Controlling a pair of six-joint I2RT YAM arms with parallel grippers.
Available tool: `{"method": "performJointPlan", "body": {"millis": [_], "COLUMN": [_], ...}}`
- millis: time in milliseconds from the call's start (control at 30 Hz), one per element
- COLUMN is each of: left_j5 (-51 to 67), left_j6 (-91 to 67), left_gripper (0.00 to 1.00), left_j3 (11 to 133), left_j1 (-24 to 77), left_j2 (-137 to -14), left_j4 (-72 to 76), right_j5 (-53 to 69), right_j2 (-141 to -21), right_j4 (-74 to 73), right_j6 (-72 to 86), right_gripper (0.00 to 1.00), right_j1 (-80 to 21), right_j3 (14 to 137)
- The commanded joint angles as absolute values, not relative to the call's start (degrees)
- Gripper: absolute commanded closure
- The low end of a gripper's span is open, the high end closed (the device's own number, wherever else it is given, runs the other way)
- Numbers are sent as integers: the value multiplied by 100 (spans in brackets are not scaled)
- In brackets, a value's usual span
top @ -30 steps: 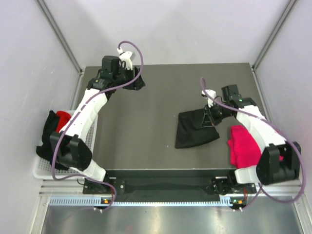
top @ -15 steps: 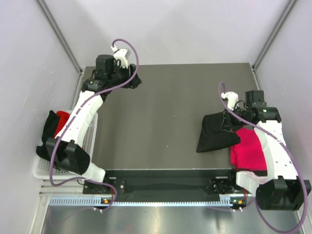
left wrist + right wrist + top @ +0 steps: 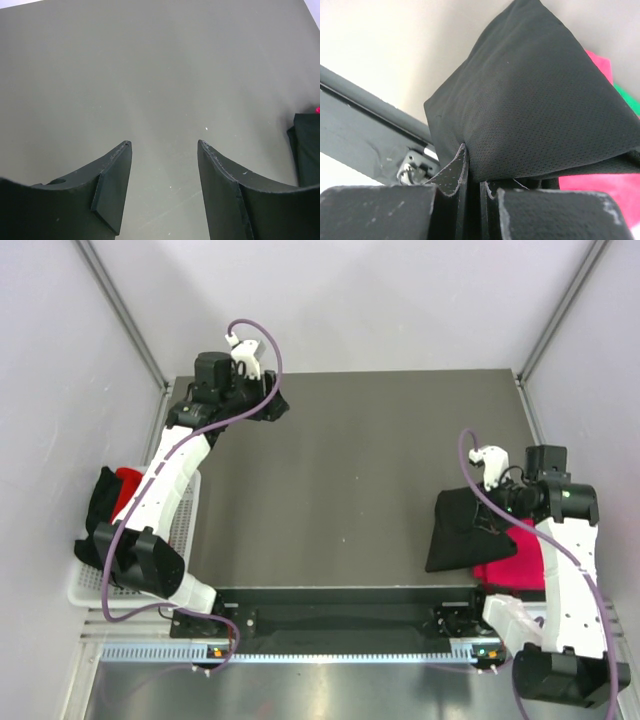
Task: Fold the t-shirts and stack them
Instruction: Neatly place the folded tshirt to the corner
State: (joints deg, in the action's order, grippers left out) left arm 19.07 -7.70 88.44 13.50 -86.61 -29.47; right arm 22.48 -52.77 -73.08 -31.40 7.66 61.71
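Surroundings: a dark table (image 3: pixel 350 470) inside pale walls. A white wire basket (image 3: pixel 85 592) hangs off the table's left edge, beside the left arm.
Basket load: a second black t-shirt (image 3: pixel 98 515) is draped over the basket's far end, with a red t-shirt (image 3: pixel 128 483) just beside it.
Obstructions: the right arm's forearm and wrist cover the right part of the pink t-shirt (image 3: pixel 505 568) from above. In the right wrist view the table's front rail (image 3: pixel 365 130) runs behind the held cloth.
Black t-shirt (image 3: pixel 458 530): folded into a flat wedge at the near right of the table. Its right side overlaps the left part of the pink t-shirt.
Axis: the wedge's long side runs roughly near to far, leaning a little left towards the near edge. Its pinched edge faces right, towards the gripper.
Pink t-shirt place: the near right corner of the table, showing below and to the right of the black one. It also shows in the right wrist view (image 3: pixel 620 192).
Right gripper (image 3: pixel 497 520): its jaws are closed tight on a fold at the black t-shirt's (image 3: pixel 535 110) edge, with cloth squeezed between the pads (image 3: pixel 451 177).
Left gripper (image 3: pixel 275 408): it reaches to the far left of the table, well away from the shirts.
Left jaws: spread wide (image 3: pixel 163 143) over bare tabletop, holding and touching nothing.
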Motion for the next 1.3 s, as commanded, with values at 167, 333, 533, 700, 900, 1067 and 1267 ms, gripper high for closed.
{"method": "performJointPlan", "body": {"millis": [167,333,533,700,900,1067,1267], "left_j5": [2065,2180,2285,2373,2391,2399,2408], "left_j6": [-905,-967,-1028,-1090,-1116,-1107,-1125], "left_gripper": [40,40,40,41,41,41,41], "left_j3": [8763,8710,8719,8763,8772,8719,8728], "left_j1": [1292,1292,1292,1292,1283,1283,1274], "left_j2": [-8429,-8429,-8464,-8508,-8534,-8499,-8560], "left_j4": [-2558,-2514,-2452,-2469,-2452,-2443,-2434], "right_j5": [1767,1530,1204,1090,1326,1687,2144], "right_j2": [-4790,-4737,-4781,-4878,-5106,-5431,-5958], "right_j4": [-7849,-7849,-7963,-7998,-7945,-8007,-8165], "right_j6": [-3402,-3358,-3454,-3559,-4095,-4675,-5396], "right_gripper": [100,100,100,100,100,100,100], "right_j1": [1063,1221,1476,1827,2889,3716,4877], "right_j3": [6574,6697,6855,6899,6838,6882,7031]}}
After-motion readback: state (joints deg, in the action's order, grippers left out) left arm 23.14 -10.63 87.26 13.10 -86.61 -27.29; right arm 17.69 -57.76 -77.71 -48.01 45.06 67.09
